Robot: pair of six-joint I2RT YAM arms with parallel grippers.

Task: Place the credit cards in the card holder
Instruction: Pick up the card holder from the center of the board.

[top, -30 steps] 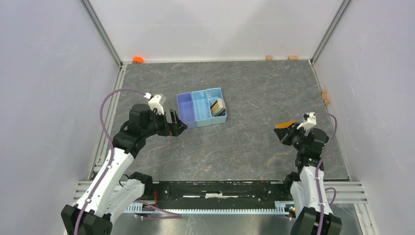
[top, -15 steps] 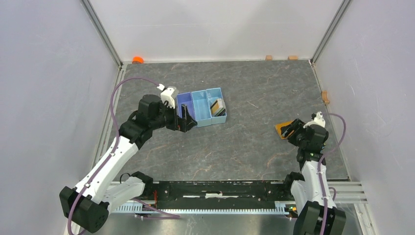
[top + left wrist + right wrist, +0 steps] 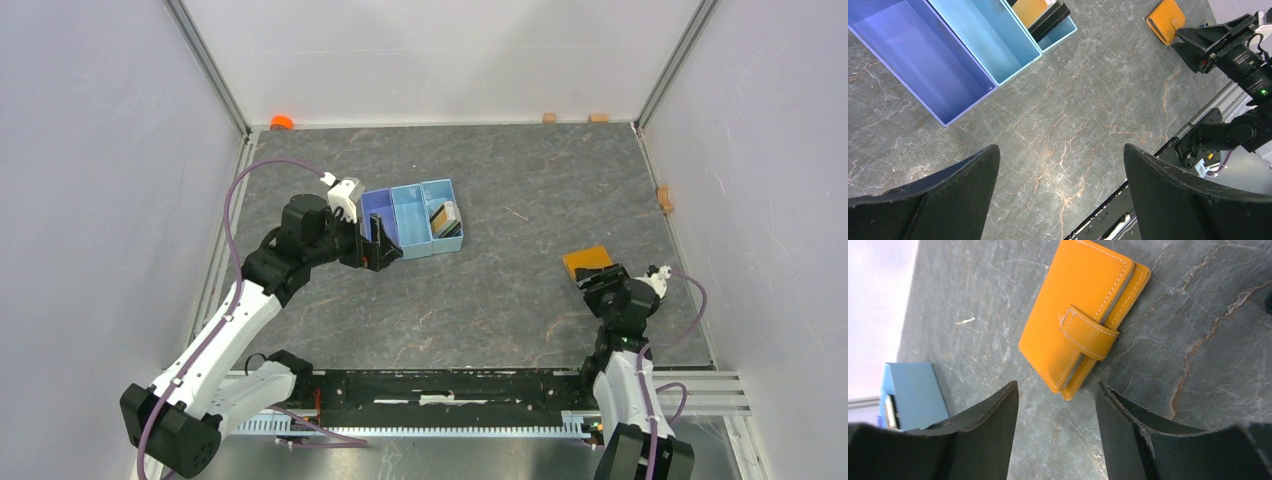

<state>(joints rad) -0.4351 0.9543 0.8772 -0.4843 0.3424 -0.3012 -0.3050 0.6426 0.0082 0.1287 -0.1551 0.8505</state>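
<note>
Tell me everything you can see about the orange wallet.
The wallet is a small orange bifold, leather-looking, with pale stitching along its edges. It is shut, a clasp tab wrapped over its open side, and a thin grey layer shows between the covers. It lies flat on the grey marbled table, near its right side, just ahead of the right claw, whose open fingers stand clear of it. Only the table touches it.

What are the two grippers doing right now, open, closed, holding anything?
Left gripper: open, holding nothing.
Right gripper: open, holding nothing; the closed card holder lies on the table just beyond its fingertips.
</note>
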